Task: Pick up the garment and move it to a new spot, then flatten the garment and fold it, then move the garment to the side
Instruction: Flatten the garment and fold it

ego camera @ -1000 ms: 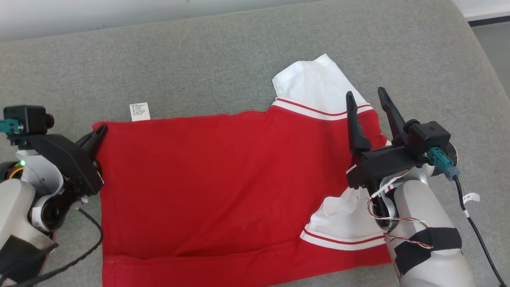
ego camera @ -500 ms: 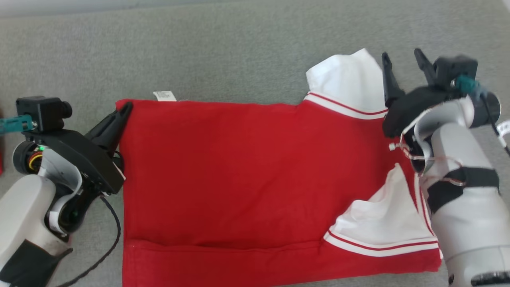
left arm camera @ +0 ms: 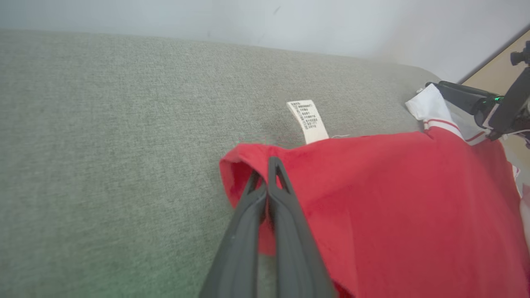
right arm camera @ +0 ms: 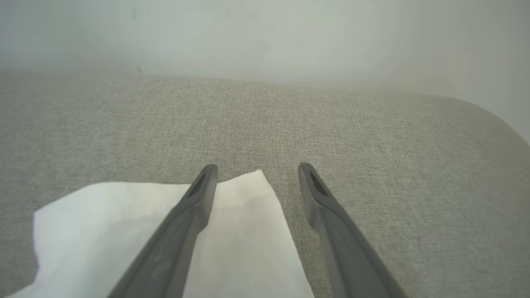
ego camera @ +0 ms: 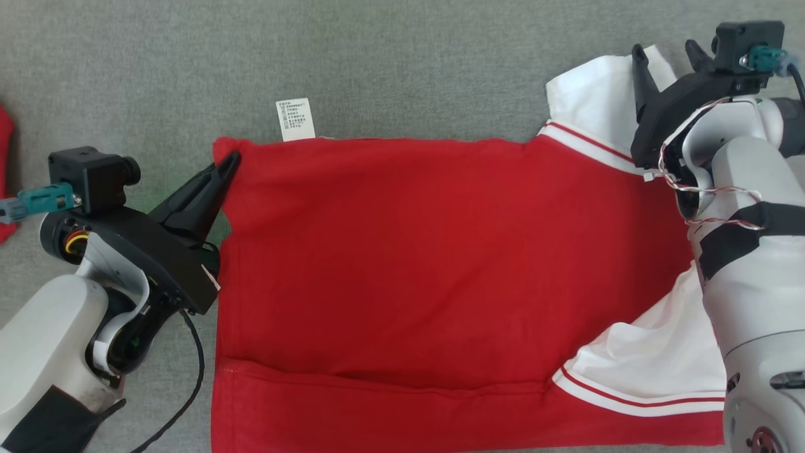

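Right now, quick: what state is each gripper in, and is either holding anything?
Left gripper: fingers closed, pinching a corner of the red garment.
Right gripper: fingers open, holding nothing, over the tip of the white sleeve.

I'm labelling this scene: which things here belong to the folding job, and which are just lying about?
Job:
red garment, with its white sleeve and label
left gripper, shut on its corner
right gripper, open at the sleeve

Lying about:
red item at the left edge, kind unclear
grey cushion underneath
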